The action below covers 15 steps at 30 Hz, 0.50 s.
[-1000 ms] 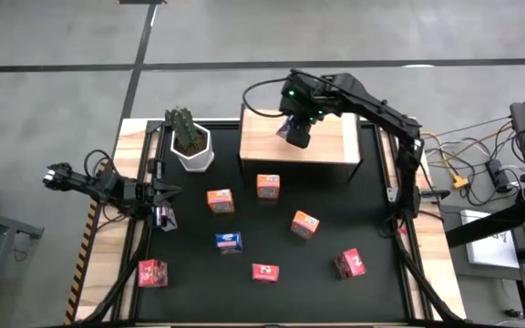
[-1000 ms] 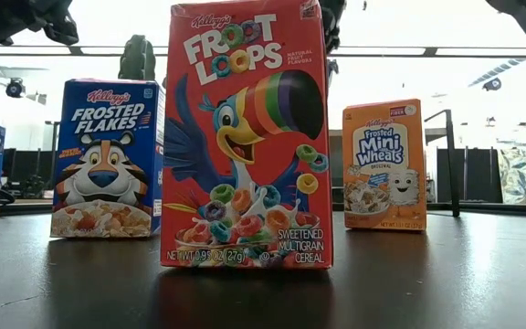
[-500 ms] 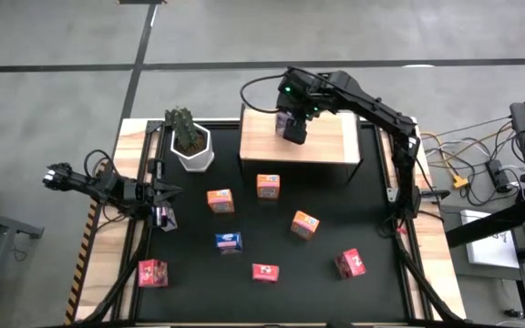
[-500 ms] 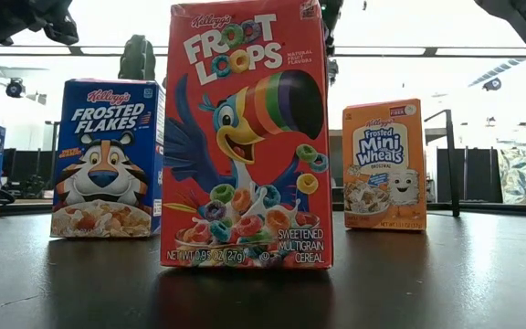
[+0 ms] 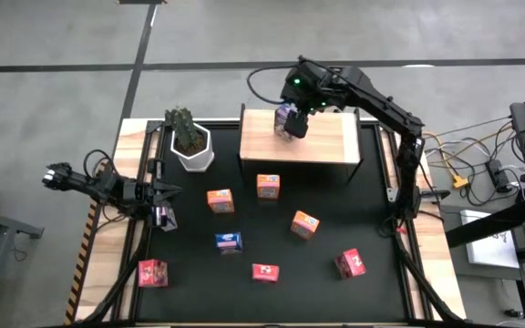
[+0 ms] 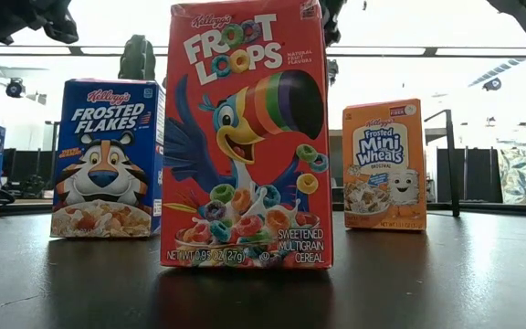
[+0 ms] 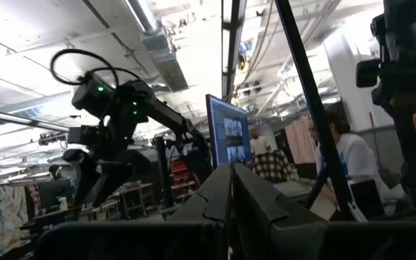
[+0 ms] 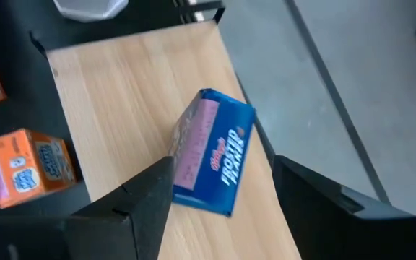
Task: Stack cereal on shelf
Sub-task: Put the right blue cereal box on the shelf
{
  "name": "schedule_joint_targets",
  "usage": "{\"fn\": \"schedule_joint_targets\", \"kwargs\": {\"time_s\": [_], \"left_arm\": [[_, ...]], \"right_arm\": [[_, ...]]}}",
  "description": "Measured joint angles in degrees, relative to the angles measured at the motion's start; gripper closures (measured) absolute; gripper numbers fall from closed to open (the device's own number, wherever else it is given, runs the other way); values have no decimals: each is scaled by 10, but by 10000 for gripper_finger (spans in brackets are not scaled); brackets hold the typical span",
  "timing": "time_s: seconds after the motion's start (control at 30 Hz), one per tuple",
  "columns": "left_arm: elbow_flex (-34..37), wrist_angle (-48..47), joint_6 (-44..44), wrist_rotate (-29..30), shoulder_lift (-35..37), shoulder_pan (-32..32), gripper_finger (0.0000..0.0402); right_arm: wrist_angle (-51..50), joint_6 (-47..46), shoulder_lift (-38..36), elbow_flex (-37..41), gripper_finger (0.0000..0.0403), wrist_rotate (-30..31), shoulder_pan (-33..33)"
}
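The right gripper point(image 5: 291, 120) hovers over the wooden shelf point(image 5: 335, 141), its fingers point(image 8: 146, 195) spread wide and holding nothing; directly beneath it and between those fingers in the right wrist view stands a blue Frosted Flakes box point(image 8: 211, 152), upright on the shelf board and turned at an angle to the board's edges; the box appears released, apart from both fingers.

The risks, as I judge them: the box sits close to the shelf's far edge, beyond which the floor shows; a finger brushing it on the way up could nudge it toward that drop; its skewed stance also leaves a poor base if further boxes are to be stacked on or beside it, so a later box could sit crooked or slide off.

Room to move: straight above the gripper is open; toward the surface's centre from the gripper the shelf is bare wood, and past its near edge stand two orange Mini-Wheats boxes point(image 5: 268, 186) on the black mat point(image 5: 190, 246), with a blue box point(image 5: 229, 242) and red boxes point(image 5: 264, 271) farther out; to one side of the gripper sits the white plant pot point(image 5: 192, 150), near the shelf's corner.

The left gripper point(image 5: 164, 217) waits well apart at the mat's edge, closed, with nothing visibly held.
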<state>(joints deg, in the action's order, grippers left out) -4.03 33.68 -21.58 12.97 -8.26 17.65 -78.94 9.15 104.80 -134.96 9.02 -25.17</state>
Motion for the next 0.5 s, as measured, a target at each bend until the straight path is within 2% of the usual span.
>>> {"fn": "schedule_joint_targets", "kwargs": {"time_s": [0.13,0.3,0.4,0.5], "left_arm": [[0,33,13,-6,-25,0,402],[0,111,15,-50,-86,0,402],[0,171,15,-46,-121,0,402],[0,209,25,-17,-145,0,402]], "right_arm": [[0,-17,-26,0,191,-1,2],[1,-18,-60,4,214,-9,15],[8,-22,-75,19,234,-29,26],[33,-26,-95,60,256,-35,43]]}}
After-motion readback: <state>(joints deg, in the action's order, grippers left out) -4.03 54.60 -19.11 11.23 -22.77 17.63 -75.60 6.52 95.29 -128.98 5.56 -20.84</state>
